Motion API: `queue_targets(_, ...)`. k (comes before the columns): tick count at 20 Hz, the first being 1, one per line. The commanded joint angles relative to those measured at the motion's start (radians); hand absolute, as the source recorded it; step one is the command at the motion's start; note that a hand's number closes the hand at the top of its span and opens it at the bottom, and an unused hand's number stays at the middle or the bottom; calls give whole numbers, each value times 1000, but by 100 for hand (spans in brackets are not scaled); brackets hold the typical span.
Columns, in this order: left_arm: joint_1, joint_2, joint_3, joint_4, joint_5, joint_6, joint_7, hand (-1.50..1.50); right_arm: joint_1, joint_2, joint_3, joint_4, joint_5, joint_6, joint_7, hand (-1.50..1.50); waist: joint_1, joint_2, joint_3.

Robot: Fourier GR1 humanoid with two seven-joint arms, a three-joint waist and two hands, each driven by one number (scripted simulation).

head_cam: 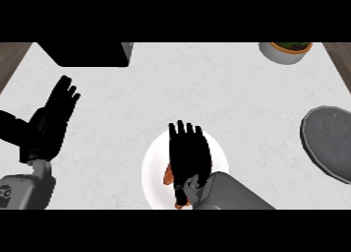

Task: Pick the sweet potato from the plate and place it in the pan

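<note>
A white plate lies on the counter near the front middle. My right hand hovers flat over it with fingers straight, pointing away from me. It hides most of the orange sweet potato, of which only slivers show at the hand's left side and by the wrist. The dark grey pan sits at the right edge, partly cut off. My left hand rests open at the left, fingers up, away from the plate.
A black box-like object stands at the back left. A grey pot with a plant is at the back right. Wooden strips border the white counter on both sides.
</note>
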Motion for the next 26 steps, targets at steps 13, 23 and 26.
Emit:
queue_targets(13,-69,-4,70,35,-6,-43,41,0,-25,16,-2,279,14,-136,-64,-150,-5,2,1)
queue_targets(23,-39,-55,66,48,-57,-54,4,0,-127,17,70,436,-119,-290,-103,-150,3,2,0)
queue_targets(26,34,-88,39,12,-73,-58,-30,0,-84,17,85,448,-133,-295,-133,-150,3,2,0)
